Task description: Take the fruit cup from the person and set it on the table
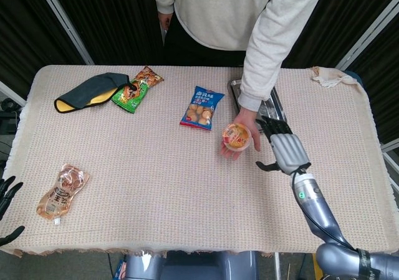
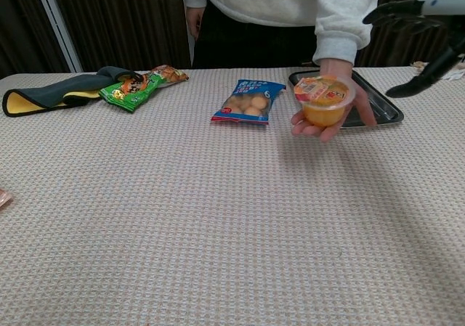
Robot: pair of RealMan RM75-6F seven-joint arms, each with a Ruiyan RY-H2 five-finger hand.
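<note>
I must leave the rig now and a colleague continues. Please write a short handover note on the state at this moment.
Right hand: open, fingers spread, raised beside the person's hand, not touching the fruit cup.
Left hand: open at the table's near left edge, holding nothing.
Fruit cup: in the person's palm, held above the table near the metal tray.
Done: approach only.
Left: grasp the cup, take it, set it on the table.

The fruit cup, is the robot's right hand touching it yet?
Apart. The head view shows table between the right hand and the fruit cup.
</note>
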